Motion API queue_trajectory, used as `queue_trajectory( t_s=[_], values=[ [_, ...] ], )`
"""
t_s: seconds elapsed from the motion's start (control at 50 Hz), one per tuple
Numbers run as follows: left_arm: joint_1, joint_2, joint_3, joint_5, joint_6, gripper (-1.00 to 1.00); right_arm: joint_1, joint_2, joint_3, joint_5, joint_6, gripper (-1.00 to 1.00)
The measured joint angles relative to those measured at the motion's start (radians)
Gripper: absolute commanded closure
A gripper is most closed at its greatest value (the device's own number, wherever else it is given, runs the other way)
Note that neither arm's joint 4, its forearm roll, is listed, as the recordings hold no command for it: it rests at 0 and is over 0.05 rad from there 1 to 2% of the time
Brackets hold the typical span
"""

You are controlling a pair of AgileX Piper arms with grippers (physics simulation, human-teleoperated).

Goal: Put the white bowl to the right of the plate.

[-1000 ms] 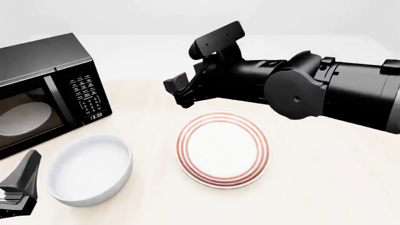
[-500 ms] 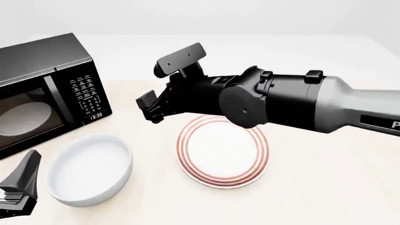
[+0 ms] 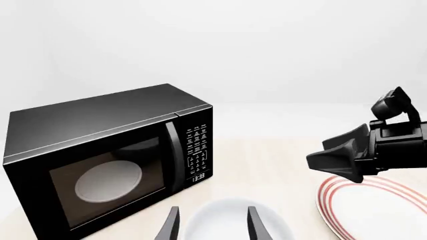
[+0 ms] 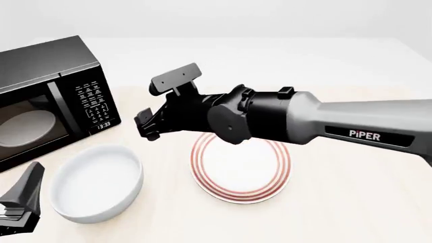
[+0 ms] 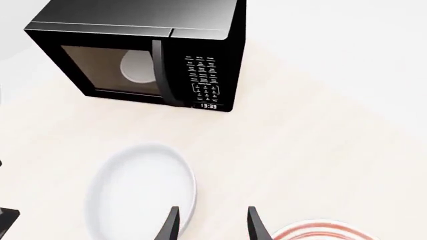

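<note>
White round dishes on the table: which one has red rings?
The plate, flat, under the right arm; the white bowl to its left is plain and deep.

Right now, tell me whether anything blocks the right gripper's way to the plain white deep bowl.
Nothing visible does. The right gripper hovers open above bare tabletop between the black microwave and the red-ringed flat plate; the plain white deep bowl lies just beyond, uncovered.

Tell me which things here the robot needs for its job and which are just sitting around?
Needed for the job:
- white bowl
- plate
- right gripper, reaching over toward the bowl, fingers open

Just sitting around:
- microwave, door shut
- left gripper, open, near the bowl
</note>
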Motion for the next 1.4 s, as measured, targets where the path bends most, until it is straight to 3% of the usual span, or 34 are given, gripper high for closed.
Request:
queue_trajectory(
  t_s=[0.72,1.18,1.4],
  values=[
    [0.000,0.000,0.000,0.000,0.000,-1.00,0.011,0.158,-0.100,-0.018,0.087,-1.00],
    [0.000,0.000,0.000,0.000,0.000,-1.00,0.037,0.222,-0.107,-0.046,0.179,-1.00],
    [0.000,0.000,0.000,0.000,0.000,-1.00,0.029,0.250,-0.113,-0.051,0.190,-1.00]
  ],
)
